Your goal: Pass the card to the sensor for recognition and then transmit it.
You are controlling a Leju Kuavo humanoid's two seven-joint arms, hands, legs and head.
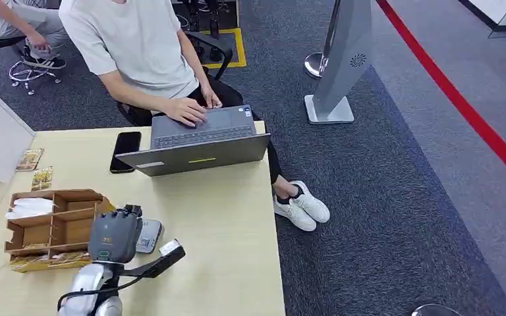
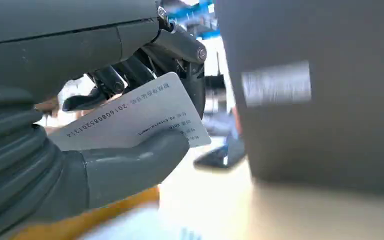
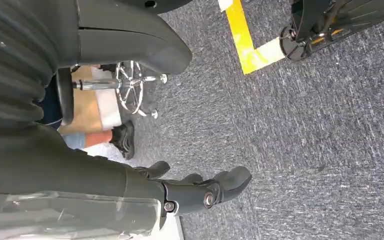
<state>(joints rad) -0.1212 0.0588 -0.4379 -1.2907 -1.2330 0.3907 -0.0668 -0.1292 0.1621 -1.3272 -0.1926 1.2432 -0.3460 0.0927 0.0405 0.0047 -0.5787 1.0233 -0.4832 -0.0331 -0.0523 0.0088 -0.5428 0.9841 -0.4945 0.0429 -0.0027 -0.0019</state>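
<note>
White and flat, the card [image 2: 140,117] carries a long printed number and small lines of text along its face — one card, pinched in the left hand [image 2: 130,120] between the thick grey thumb below it and the darker fingers [image 2: 110,80] above. In the head view that left hand [image 1: 115,237] hovers low over the pale wooden table [image 1: 237,230], just beside a small grey card reader [image 1: 148,236] and next to one brown cardboard organiser [image 1: 53,227]. Farther along the table sit one open grey laptop [image 1: 197,141] and one black phone [image 1: 125,151], with a person [image 1: 138,46] typing. The right hand [image 3: 200,192] hangs above blue-grey carpet [image 3: 305,125], fingers open and stretched out and holding nothing.
</note>
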